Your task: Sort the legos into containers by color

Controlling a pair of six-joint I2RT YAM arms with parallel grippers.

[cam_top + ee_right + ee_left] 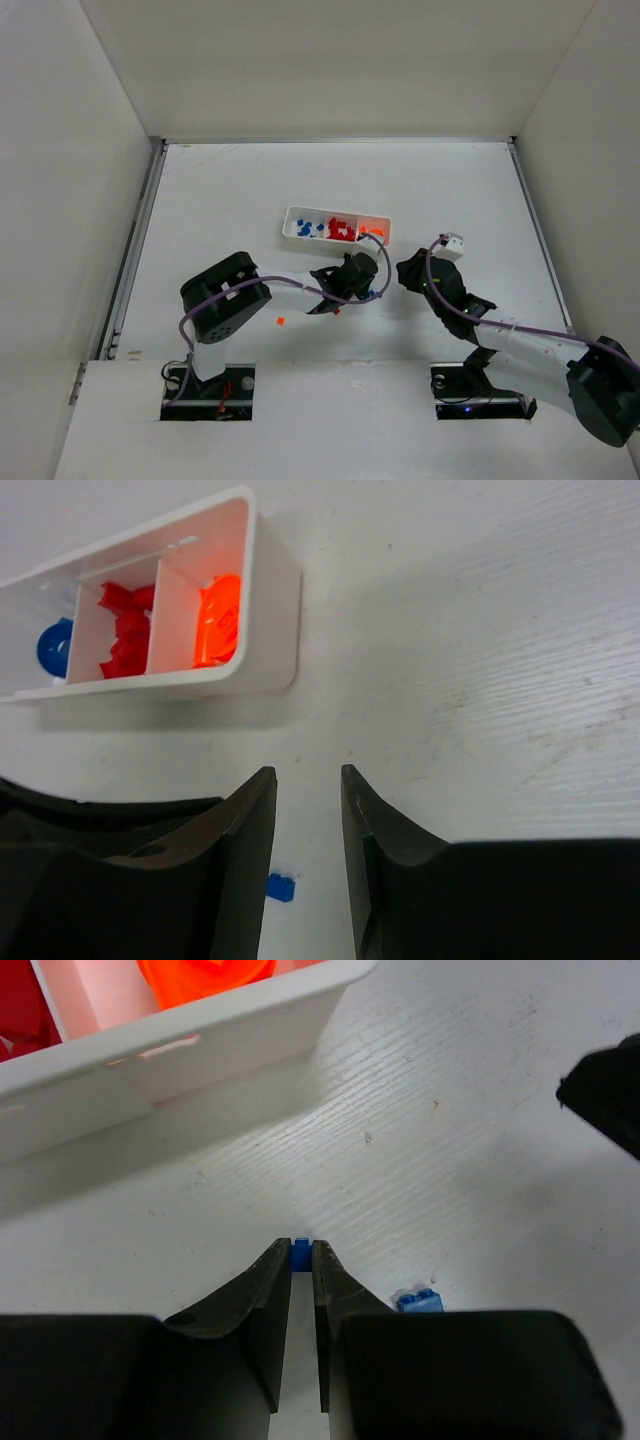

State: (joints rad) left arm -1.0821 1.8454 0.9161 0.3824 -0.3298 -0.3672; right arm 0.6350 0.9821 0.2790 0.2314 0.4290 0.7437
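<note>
Left tool [301, 1248] low near the tray [200, 1050], tight around blue brick [301, 1257]

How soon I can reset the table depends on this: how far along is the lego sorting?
Mostly done: the tray already holds blue, red and orange pieces in separate compartments. In hand: the left gripper pinches a blue brick; the right gripper is open and empty. Left: a second blue brick, a red brick and an orange brick on the table.

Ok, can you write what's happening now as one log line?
left end effector: shut on blue brick | right end effector: open, empty | tray: partly filled | loose: orange, red and blue bricks
</note>
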